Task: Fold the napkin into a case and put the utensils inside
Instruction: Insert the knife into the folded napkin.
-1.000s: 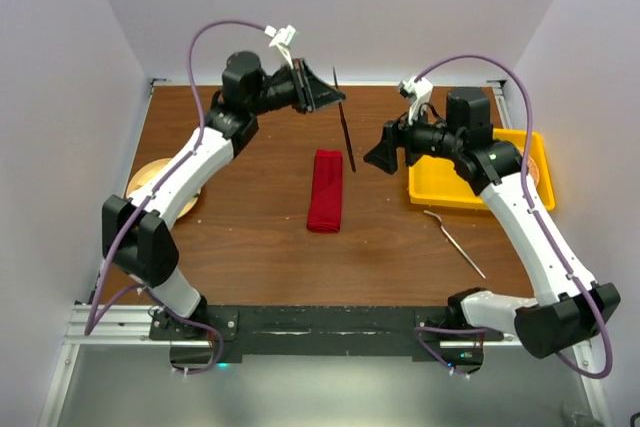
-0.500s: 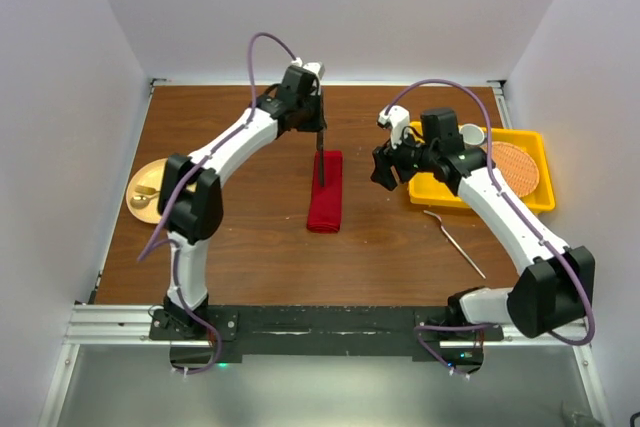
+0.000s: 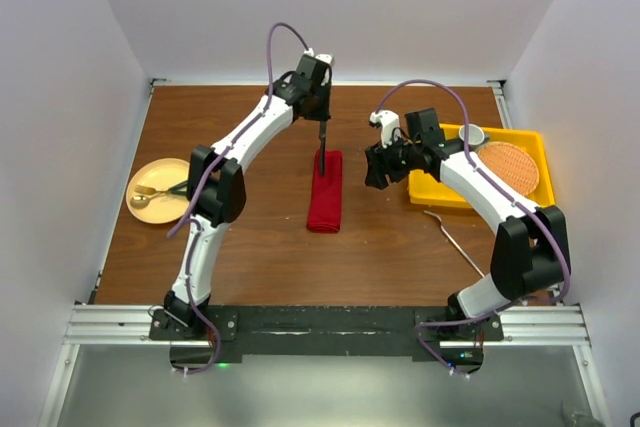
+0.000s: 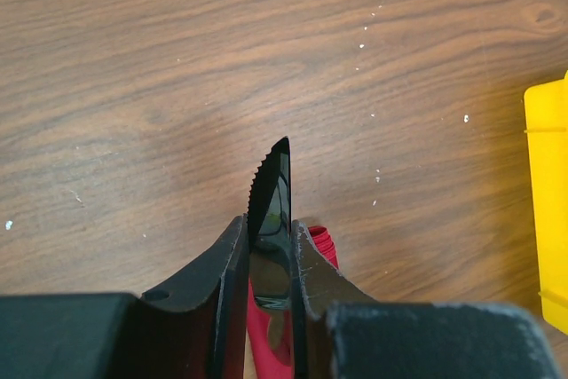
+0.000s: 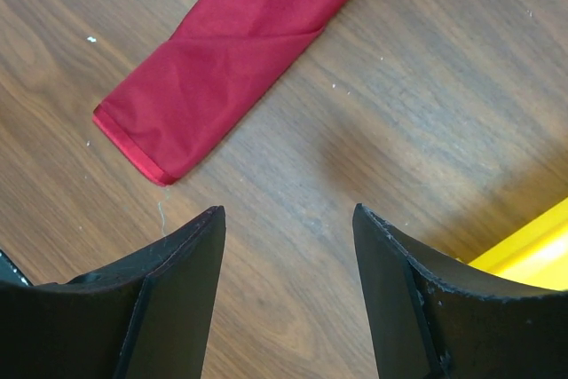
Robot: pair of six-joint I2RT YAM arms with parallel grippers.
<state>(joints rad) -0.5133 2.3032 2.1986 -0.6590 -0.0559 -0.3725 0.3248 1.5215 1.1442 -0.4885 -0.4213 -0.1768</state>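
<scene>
1. Starting nearest the bases: the fork (image 3: 455, 240) can be seen lying on the table (image 3: 250, 247), right of centre and well apart from the case. It isn't packed yet.
2. Further out, the case (image 3: 325, 190) is laid flat mid-table as a narrow red strip, with its long side running away from the bases.
3. The right gripper (image 3: 378, 167) is hung just right of the case, next to the tray (image 3: 450, 200). Its jaws are spread fairly wide and nothing is held between them.
4. Furthest out, the knife (image 4: 273, 185) is pinched in the left gripper (image 3: 320, 125), with the jaws narrowed onto the blade. It's held close to upright, lower end over the case's far end. Whether it's actually touching the cloth can't be told.
5. What could bite here:
   - The pouch mouth can't be made out. If the knife is pushed down on closed layers, it'll probably be slid over the top, or the cloth will be dragged and the fold undone.
   - The blade is only gripped on its thin flats, so it could be twisted or dropped once the cloth resists.
   - If the right jaws are closed on the wrong layer, the case could be pulled apart.
</scene>
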